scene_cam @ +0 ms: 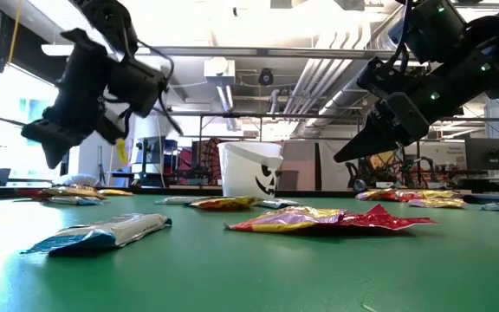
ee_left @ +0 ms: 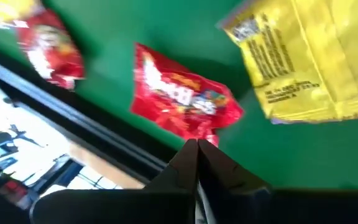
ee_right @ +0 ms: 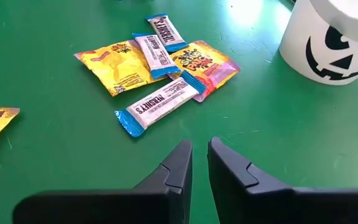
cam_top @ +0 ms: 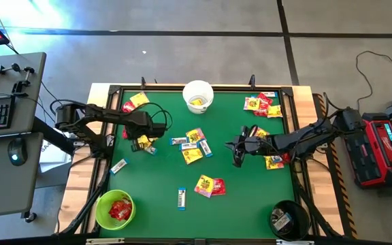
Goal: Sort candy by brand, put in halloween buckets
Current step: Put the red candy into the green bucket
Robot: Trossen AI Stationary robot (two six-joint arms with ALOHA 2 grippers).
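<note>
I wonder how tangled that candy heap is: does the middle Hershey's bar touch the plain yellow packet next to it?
Touching. The right wrist view shows the middle Hershey's bar lying over the edge of the yellow packet, with no green showing between them.

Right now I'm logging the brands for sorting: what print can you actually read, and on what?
"HERSHEY'S": on the white-and-blue bar nearest the right claw.
"HERSHEY'S": on a second bar in that cluster.
"SOUR PATCH KIDS": on the yellow-and-pink packet under the bars.
Red packet, other yellow packets: print blurred, unreadable.
</note>
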